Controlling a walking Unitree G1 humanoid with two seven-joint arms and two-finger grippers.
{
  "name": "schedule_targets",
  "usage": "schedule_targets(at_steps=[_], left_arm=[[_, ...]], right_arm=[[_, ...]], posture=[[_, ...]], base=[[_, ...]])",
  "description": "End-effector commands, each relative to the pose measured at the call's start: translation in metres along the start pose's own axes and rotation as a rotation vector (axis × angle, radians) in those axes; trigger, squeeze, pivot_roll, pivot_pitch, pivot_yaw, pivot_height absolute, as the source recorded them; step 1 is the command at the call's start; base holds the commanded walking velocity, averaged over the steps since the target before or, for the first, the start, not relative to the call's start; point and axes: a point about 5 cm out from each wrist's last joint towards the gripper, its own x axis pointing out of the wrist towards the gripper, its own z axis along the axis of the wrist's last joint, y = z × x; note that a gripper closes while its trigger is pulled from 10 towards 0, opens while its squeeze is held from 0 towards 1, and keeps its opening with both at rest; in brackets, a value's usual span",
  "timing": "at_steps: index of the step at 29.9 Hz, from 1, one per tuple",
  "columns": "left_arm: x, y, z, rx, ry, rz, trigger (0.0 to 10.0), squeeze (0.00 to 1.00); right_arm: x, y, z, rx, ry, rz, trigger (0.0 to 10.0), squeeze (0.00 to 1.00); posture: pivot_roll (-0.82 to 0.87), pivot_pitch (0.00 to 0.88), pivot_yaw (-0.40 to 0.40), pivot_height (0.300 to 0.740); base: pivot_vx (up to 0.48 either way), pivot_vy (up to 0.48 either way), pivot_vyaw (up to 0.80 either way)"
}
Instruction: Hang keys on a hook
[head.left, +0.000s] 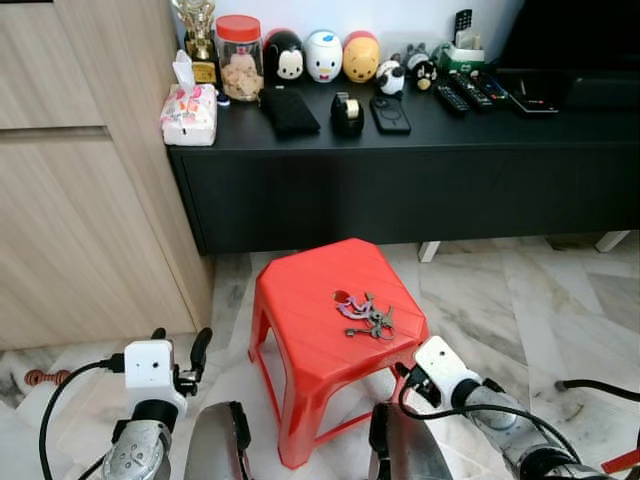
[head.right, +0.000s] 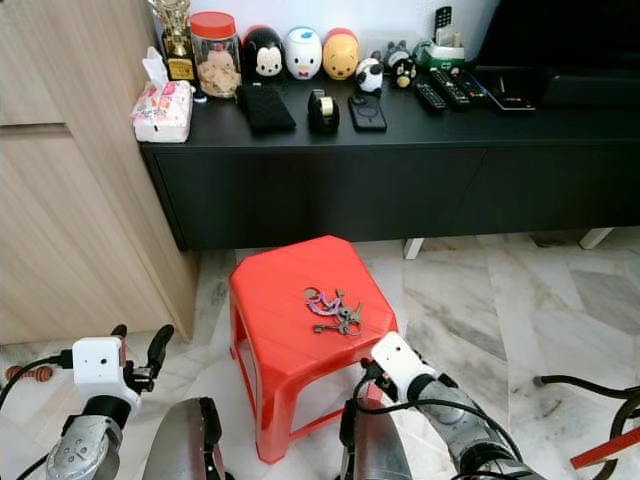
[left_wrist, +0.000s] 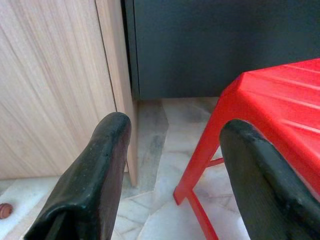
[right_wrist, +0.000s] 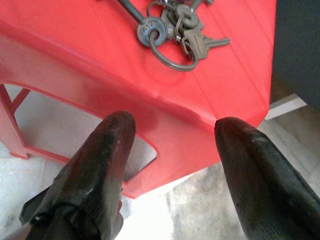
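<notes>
A bunch of keys (head.left: 365, 315) with a pink tag lies on top of a red plastic stool (head.left: 300, 300) in front of me. My right gripper (right_wrist: 170, 122) is open, low at the stool's front right edge, just below and short of the keys (right_wrist: 175, 30); its white wrist camera (head.left: 445, 365) sits beside the stool's corner. My left gripper (head.left: 180, 345) is open too, held low to the left of the stool with nothing between its fingers (left_wrist: 107, 150); it faces the stool's leg and the cabinet.
A black low console (head.left: 400, 180) stands behind the stool, carrying a tissue pack (head.left: 188, 113), a jar (head.left: 239, 57), toy figures and remotes. A wooden cabinet (head.left: 70, 200) fills the left. Marble floor (head.left: 520, 300) lies to the right, with a black cable (head.left: 600, 385).
</notes>
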Motion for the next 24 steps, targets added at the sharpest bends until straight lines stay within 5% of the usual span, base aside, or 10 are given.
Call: schedule_targets(at_steps=[1,24], left_arm=[[0.0001,0.0002,0.0000,-0.004,-0.002,-0.002,10.0,0.00],[-0.0009,0.0001,0.0017,-0.006,-0.009,0.002,10.0,0.00]], right_arm=[[-0.0005,-0.0031,0.0018,-0.007,-0.011,0.005,10.0,0.00],[-0.0017,-0.0058,0.0062,-0.072,-0.061,-0.034,10.0,0.00]], posture=[[0.05,0.070,-0.094,0.568],[0.05,0.082,-0.094,0.568]], base=[[0.000,0.000,0.00],[0.000,0.000,0.00]])
